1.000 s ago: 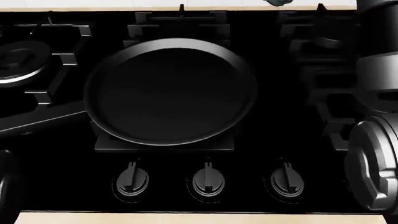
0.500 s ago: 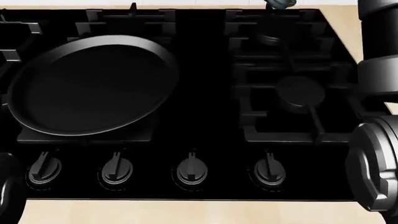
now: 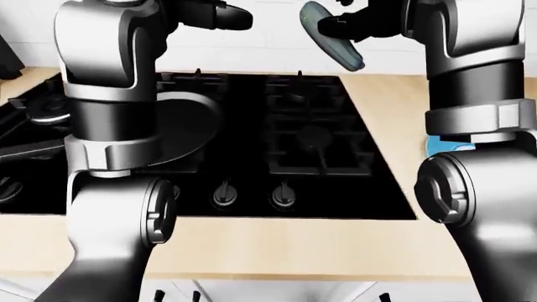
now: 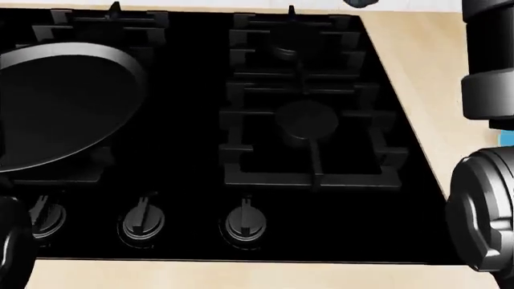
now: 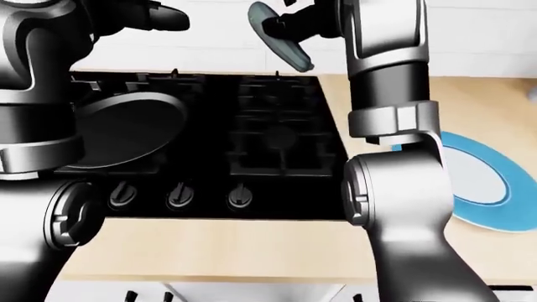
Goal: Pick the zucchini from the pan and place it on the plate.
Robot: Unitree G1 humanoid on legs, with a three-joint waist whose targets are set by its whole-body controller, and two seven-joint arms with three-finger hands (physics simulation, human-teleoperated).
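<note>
High in the left-eye view hangs the grey-green zucchini [image 3: 342, 51], tilted, with my right hand [image 3: 340, 24] shut on its upper part. It is in the air above the top right corner of the stove. The black pan [image 5: 126, 129] stands on a left burner with nothing in it that I can see; the head view shows it at the left edge [image 4: 56, 105]. The blue plate [image 5: 485, 182] lies on the wooden counter to the right of the stove, partly behind my right arm. My left hand [image 3: 225, 16] is raised at the top, fingers spread, holding nothing.
The black stove [image 4: 305, 126] has raised grates and a row of knobs [image 4: 241, 224] along its lower edge. The light wooden counter [image 3: 277, 245] surrounds it. My two forearms stand tall at the left and right of both eye views.
The whole head view has shifted to the right: the pan slid from the middle to the left edge, and the stove's right edge and the counter came in.
</note>
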